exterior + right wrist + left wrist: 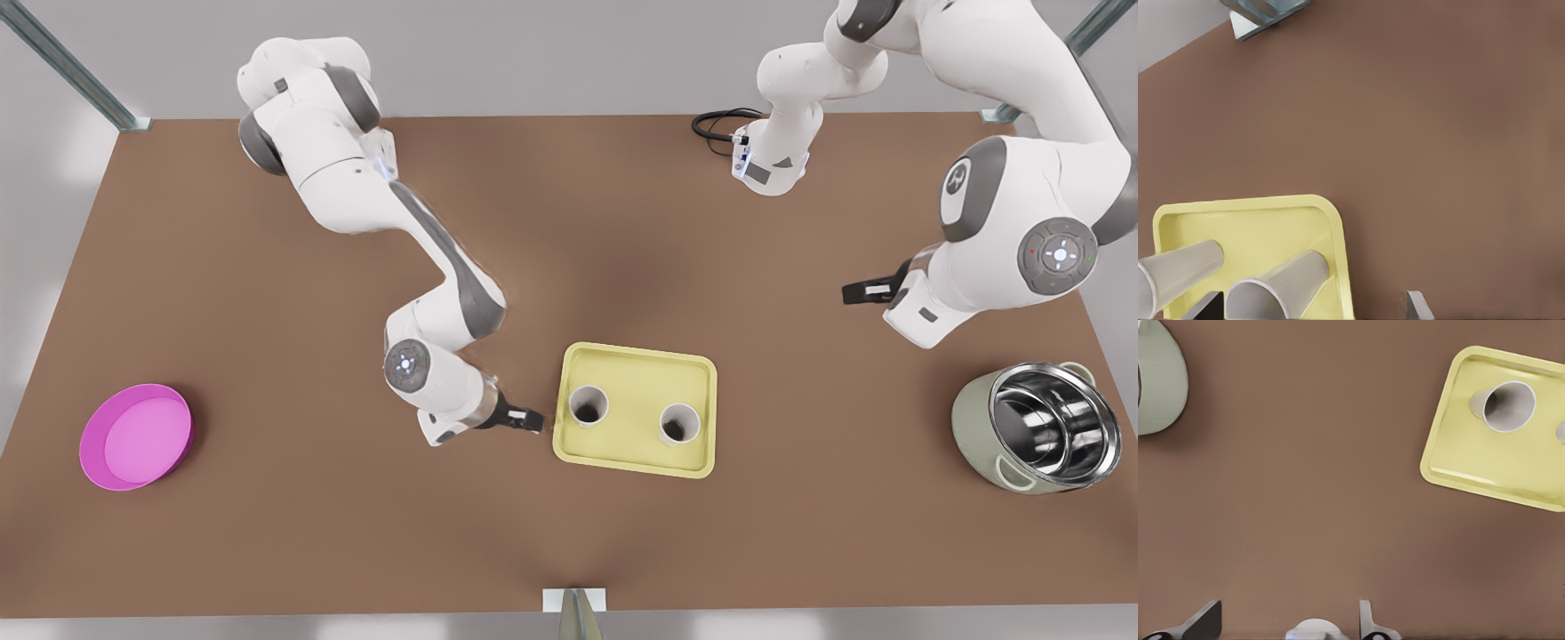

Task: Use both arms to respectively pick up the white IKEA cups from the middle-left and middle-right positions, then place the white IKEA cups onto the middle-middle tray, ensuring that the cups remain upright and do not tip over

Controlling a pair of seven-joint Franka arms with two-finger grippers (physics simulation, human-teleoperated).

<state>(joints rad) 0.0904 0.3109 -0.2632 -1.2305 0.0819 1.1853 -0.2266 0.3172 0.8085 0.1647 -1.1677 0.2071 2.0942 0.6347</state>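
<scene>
No readable text, labels, brands or numbers on anything.

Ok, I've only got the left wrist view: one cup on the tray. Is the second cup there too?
Observer: Yes. The front view has both white cups upright on the yellow tray, standing apart.
Operator: Where's the other arm?
Observer: The right claw is open at the tray's rim on the front view's left.
Operator: And mine, from outside?
Observer: The left claw hangs open, off on the tray's side toward the steel-lined pot.
</scene>
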